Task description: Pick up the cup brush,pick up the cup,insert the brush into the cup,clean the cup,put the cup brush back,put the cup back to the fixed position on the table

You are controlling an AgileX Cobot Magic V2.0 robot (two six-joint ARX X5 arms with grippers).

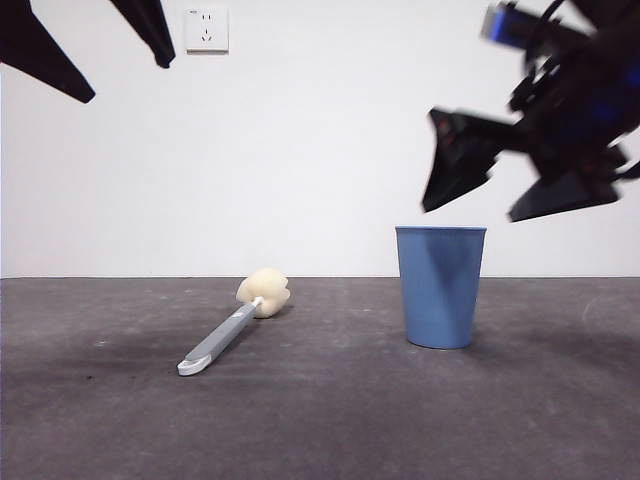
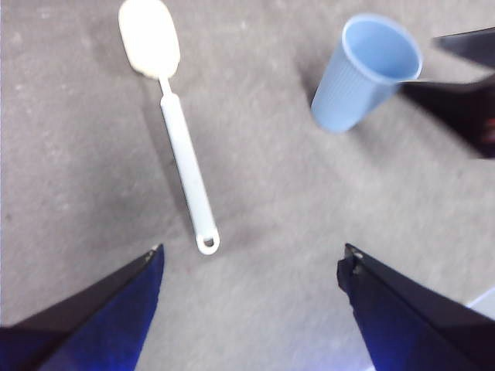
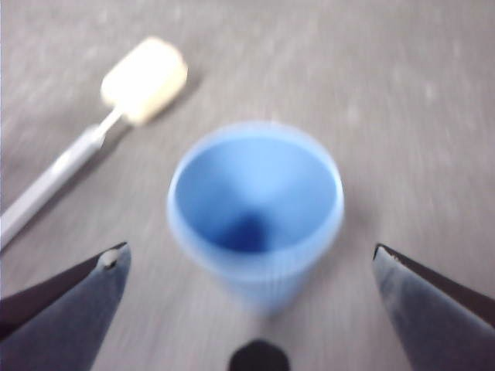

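Cup point(image 1: 440, 286): standing upright on the surface point(image 1: 320, 420), directly below the right end effector point(image 3: 247, 270), whose jaws are spread wide on either side of the rim, gripping nothing; likely drawing away after letting go of the cup.

Brush point(image 2: 174, 124): lying flat on the surface, ahead of the left end effector point(image 2: 251, 267), handle end nearest it, sponge farthest. That end effector is hanging high, jaws released and empty, probably staying clear of the handle.

The cup brush point(image 1: 232, 327) lies on the table point(image 1: 330, 430), left of the cup point(image 1: 440, 286).
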